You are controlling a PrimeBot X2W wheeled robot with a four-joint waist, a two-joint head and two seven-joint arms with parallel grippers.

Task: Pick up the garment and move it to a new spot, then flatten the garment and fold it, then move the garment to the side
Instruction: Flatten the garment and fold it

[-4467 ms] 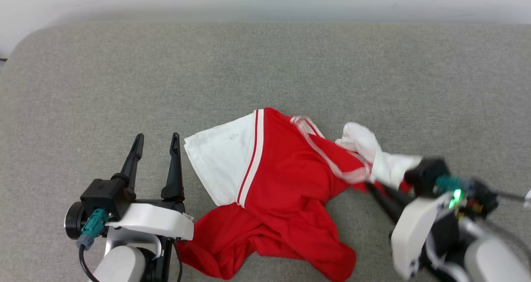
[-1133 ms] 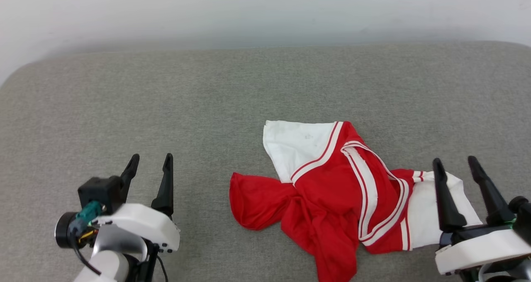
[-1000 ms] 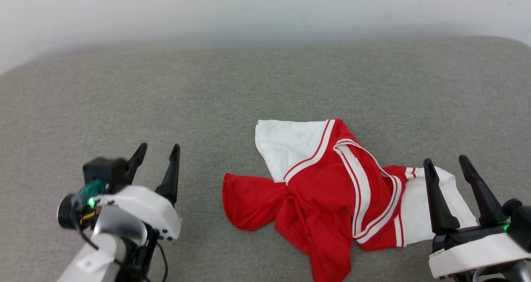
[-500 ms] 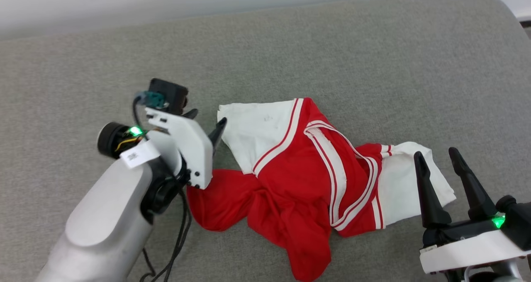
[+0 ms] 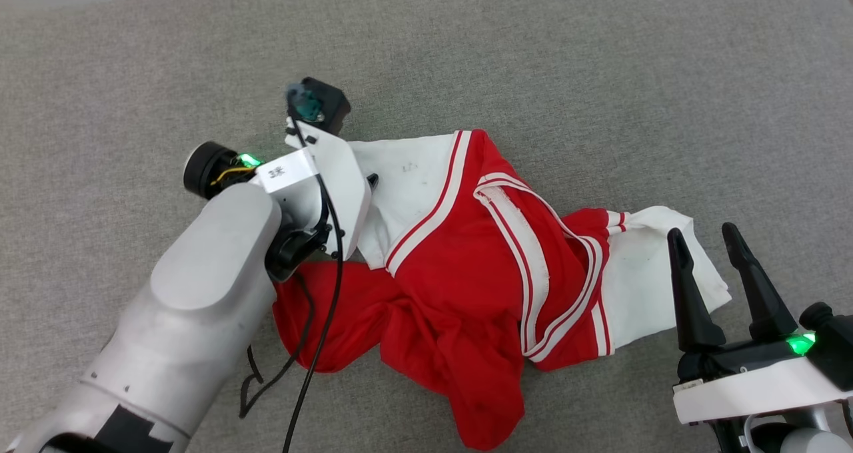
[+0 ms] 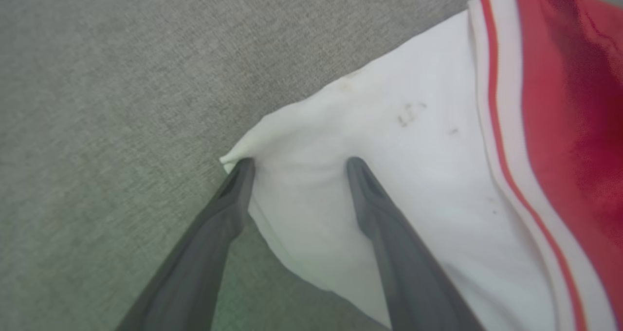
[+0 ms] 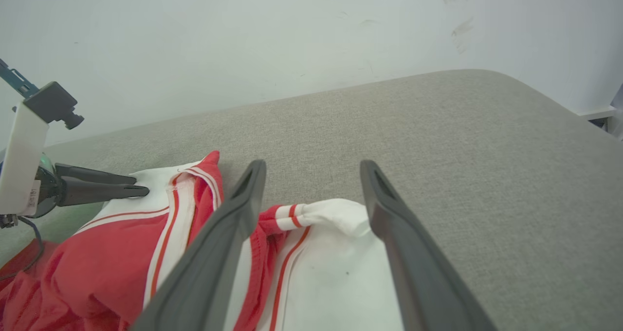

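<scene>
The left gripper [image 6: 300, 163] has its two dark fingers [image 6: 214, 233] spread wide, with the tips down on the garment [image 5: 460, 273]. One tip sits at the outer corner of the white sleeve [image 6: 389, 141] and the other further in on the same white cloth, with nothing pinched between them. The right gripper [image 5: 702, 232] also stands wide and empty, its fingers over the garment's other white sleeve [image 5: 640, 286] at the opposite end; whether they touch it I cannot tell. Between the two sleeves the garment's red body lies crumpled, its striped trim showing and a red tail trailing toward the robot. The garment lies on a grey upholstered surface [image 5: 600, 73].
</scene>
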